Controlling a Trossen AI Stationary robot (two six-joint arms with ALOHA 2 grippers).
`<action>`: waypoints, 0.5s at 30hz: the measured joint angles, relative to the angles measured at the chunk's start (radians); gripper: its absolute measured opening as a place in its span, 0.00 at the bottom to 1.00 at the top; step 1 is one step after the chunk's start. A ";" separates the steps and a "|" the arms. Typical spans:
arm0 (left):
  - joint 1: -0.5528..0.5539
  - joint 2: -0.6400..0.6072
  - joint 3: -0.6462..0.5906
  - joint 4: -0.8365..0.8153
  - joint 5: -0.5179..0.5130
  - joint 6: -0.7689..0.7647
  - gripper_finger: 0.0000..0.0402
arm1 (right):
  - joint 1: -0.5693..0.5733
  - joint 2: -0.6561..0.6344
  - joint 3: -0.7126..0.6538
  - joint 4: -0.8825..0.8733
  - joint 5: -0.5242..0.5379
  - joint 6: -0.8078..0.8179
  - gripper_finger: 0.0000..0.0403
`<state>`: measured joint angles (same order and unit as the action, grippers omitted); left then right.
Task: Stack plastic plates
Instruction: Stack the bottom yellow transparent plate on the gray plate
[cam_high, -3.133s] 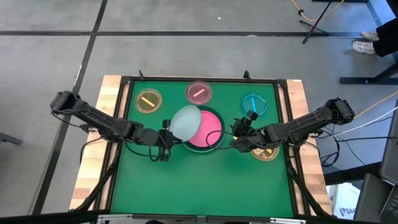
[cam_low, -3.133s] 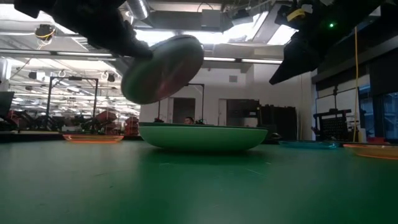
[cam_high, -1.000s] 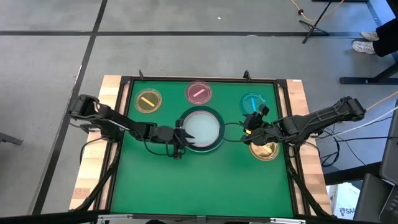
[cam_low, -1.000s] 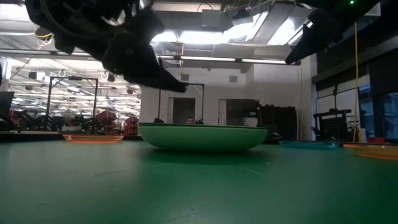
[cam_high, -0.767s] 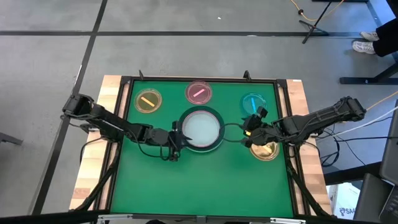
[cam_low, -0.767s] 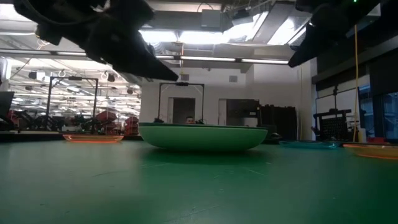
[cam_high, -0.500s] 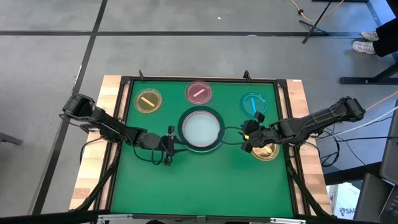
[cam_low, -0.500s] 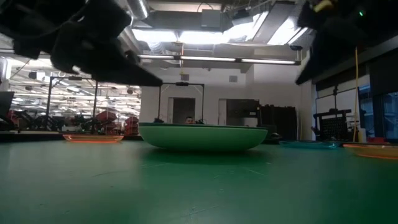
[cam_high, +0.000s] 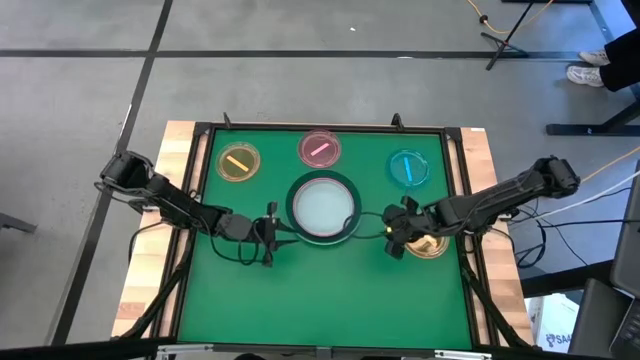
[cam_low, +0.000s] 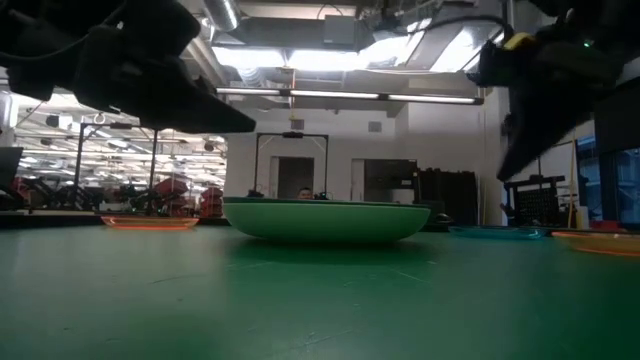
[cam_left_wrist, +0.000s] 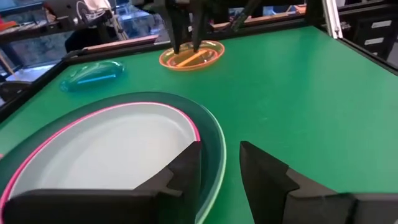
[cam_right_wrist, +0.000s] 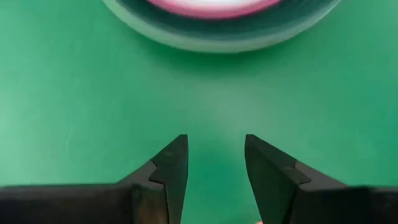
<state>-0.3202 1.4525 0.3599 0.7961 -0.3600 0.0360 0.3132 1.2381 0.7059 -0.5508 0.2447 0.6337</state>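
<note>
Stack: pale blue-white plate (cam_high: 322, 205) lies on top, inside the hot pink plate (cam_left_wrist: 186, 118), whose rim shows as a thin ring around it; both sit in the dark green plate (cam_high: 345, 228), at the middle of the green surface (cam_high: 320, 295).
Small plates: yellow plate (cam_high: 238, 161), pink plate (cam_high: 319, 149) and cyan plate (cam_high: 408, 168) lie singly in a row along the far edge; amber plate (cam_high: 430, 246) lies to the stack's right, partly under the right arm.
Left gripper (cam_high: 271, 232): just beside the stack's left rim, above the surface; jaws spread and empty, with the stack's rim just ahead of them in its wrist view.
Right gripper (cam_high: 396, 232): just right of the stack, beside the amber plate; jaws spread, nothing between them, bare green surface below.
Low view: stack (cam_low: 325, 219) rests flat, both arms hang above it.
</note>
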 joint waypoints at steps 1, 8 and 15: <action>0.000 0.000 0.000 -0.002 0.000 0.000 0.26 | 0.010 0.012 0.000 -0.009 -0.025 0.021 0.37; 0.008 0.000 0.000 -0.001 -0.039 -0.005 0.26 | 0.077 0.057 -0.001 -0.146 -0.127 0.187 0.37; 0.008 0.000 0.000 -0.009 -0.040 -0.006 0.26 | 0.102 0.056 -0.010 -0.287 -0.124 0.383 0.37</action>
<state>-0.3126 1.4525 0.3599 0.7869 -0.3996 0.0296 0.4148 1.2945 0.6954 -0.8374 0.1203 1.0164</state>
